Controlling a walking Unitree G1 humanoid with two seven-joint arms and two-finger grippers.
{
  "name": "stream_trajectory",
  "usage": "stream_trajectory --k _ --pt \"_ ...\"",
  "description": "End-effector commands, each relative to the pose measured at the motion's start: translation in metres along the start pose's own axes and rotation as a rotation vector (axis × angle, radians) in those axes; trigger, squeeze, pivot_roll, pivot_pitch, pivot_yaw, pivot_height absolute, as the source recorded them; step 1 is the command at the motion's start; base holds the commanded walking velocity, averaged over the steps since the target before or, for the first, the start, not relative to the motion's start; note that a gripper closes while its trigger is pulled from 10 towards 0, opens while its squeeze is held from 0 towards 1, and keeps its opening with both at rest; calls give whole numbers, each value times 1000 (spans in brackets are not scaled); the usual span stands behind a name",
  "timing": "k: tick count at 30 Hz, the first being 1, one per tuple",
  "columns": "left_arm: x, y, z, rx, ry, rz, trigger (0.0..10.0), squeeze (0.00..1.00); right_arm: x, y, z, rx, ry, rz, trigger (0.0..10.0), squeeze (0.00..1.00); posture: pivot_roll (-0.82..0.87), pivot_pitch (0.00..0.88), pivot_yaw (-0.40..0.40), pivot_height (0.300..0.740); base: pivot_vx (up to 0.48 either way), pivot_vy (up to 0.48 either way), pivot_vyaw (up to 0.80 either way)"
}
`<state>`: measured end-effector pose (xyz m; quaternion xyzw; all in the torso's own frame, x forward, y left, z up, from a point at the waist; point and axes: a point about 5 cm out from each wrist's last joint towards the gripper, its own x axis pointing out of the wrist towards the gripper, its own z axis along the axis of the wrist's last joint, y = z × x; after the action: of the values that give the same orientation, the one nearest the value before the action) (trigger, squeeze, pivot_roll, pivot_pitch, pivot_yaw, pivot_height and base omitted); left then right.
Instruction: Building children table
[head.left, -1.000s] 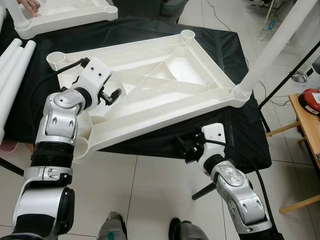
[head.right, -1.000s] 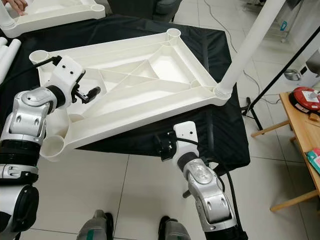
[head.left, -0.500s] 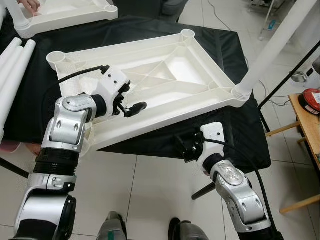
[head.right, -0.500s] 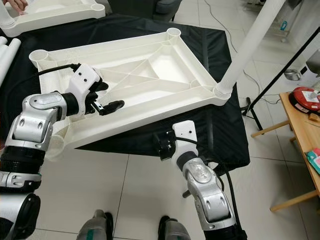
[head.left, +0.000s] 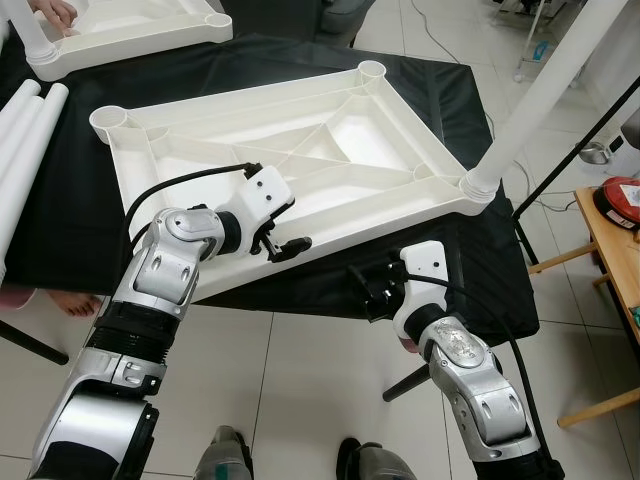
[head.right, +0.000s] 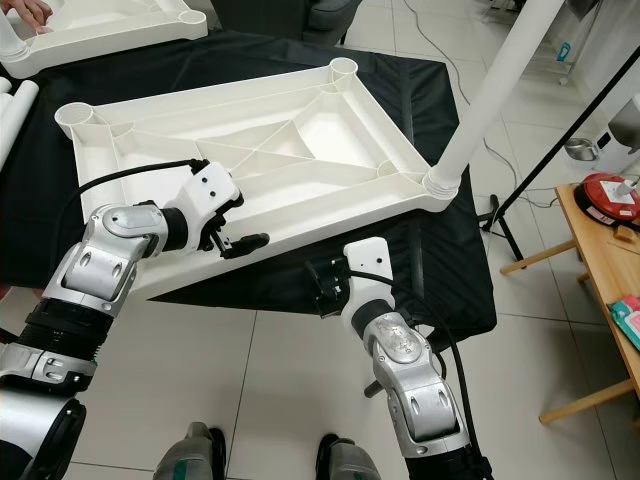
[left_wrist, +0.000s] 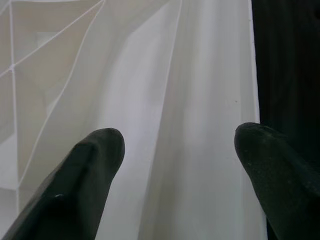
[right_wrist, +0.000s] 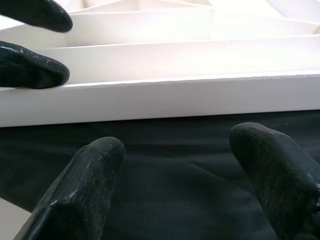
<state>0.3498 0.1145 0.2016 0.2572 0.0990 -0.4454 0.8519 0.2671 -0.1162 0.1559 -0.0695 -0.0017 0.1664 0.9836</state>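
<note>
An upturned white plastic tabletop (head.left: 330, 150) lies on a table draped in black cloth (head.left: 470, 250). One white leg (head.left: 550, 90) stands in its right corner socket (head.left: 478, 184); the other sockets are bare. My left gripper (head.left: 288, 247) is open at the tabletop's near rim, and in the left wrist view the rim (left_wrist: 200, 100) runs between its fingers (left_wrist: 95, 160). My right gripper (head.left: 365, 293) is open just below that rim, over the cloth on the table. Its wrist view looks at the rim (right_wrist: 175, 95) and the left fingertips (right_wrist: 30, 70).
A second white tabletop (head.left: 130, 30) lies at the far left with a person's hand (head.left: 55, 10) on it. Loose white legs (head.left: 25, 130) rest at the table's left edge. A wooden stand with a red object (head.left: 625, 200) is on the right. A person's foot (head.left: 75, 300) shows near the left.
My left gripper has swept rightward and toward me, from inside the tabletop's ribs to its near rim. The right arm has hardly moved.
</note>
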Motion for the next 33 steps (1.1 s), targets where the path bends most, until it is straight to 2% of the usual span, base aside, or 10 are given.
stream_trajectory --k 1,6,12,19,26,27,28,30,33 --pt "6 -3 -26 -105 105 35 0 0 -1 1 -4 5 18 -1 10000 0 158 168 -27 740 0 0 0" --pt "7 -4 -26 -126 100 12 0 0 0 2 -4 5 17 0 10000 0 158 168 -27 740 0 0 0" --pt "12 -16 -34 -97 151 -78 0 0 0 2 -4 7 15 2 10000 0 158 168 -27 740 0 0 0" --pt "18 -17 -35 -84 159 -84 0 0 0 2 -3 9 13 -4 10000 0 157 174 -21 740 0 0 0" --pt "28 -13 -17 -172 91 -61 0 0 0 3 -3 9 12 -5 10000 0 159 170 -17 740 0 0 0" --pt "33 -11 -8 -198 63 -46 0 0 1 4 -3 9 9 -3 10000 0 160 167 -18 740 0 0 0" --pt "33 -11 -8 -198 63 -46 0 0 1 4 -3 9 9 -3 10000 0 160 167 -18 740 0 0 0" --pt "45 -9 11 -192 10 -11 0 0 2 5 -2 10 5 3 10000 0 160 163 -21 740 0 0 0" --pt "52 -7 23 -184 -18 15 0 0 3 5 -1 9 3 6 10000 0 160 163 -21 740 0 0 0"
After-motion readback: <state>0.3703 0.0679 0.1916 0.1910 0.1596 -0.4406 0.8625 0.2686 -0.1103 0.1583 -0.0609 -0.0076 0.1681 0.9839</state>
